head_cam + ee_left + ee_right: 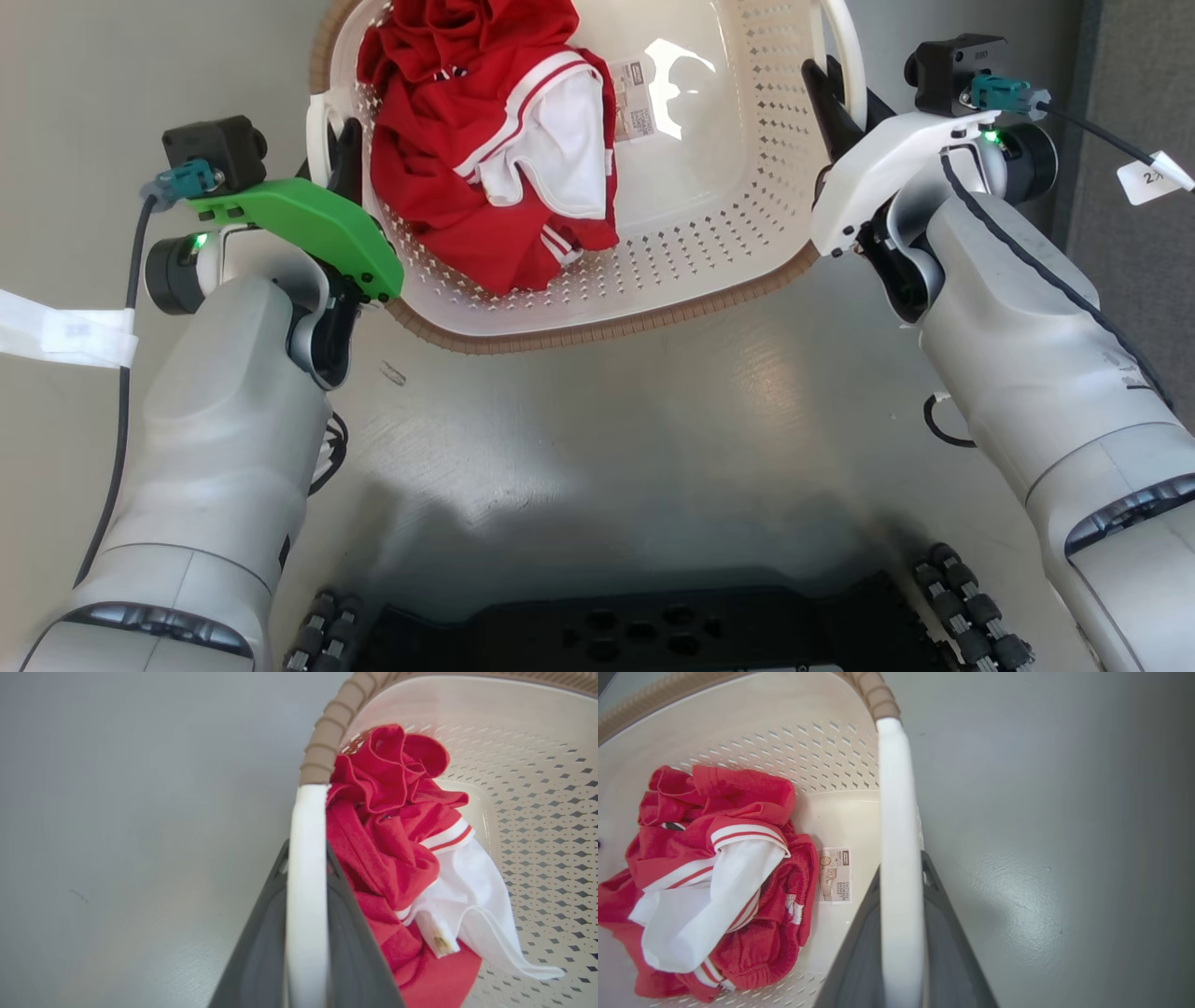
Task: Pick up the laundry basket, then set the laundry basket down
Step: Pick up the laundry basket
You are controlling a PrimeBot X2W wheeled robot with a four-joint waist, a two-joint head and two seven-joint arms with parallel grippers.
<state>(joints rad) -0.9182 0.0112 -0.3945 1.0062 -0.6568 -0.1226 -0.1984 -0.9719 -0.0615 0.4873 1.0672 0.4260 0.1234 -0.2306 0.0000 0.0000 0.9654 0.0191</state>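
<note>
While the grip holds, keep your wrists level and moving together. Left gripper [347, 140] and right gripper [826, 89] each clamp a smooth white side handle [306, 826] of the laundry basket [709, 233], which sits between the arms over grey floor [607, 420]. Perforated cream plastic, ribbed brown rim [597, 327]. Soft red-white garment [467, 168] heaped leftward, so expect an uneven load.

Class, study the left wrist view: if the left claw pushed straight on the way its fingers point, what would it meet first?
The left claw straddles the white handle of the laundry basket; straight on, it would likely meet the brown rim, though depth is unclear.
</note>
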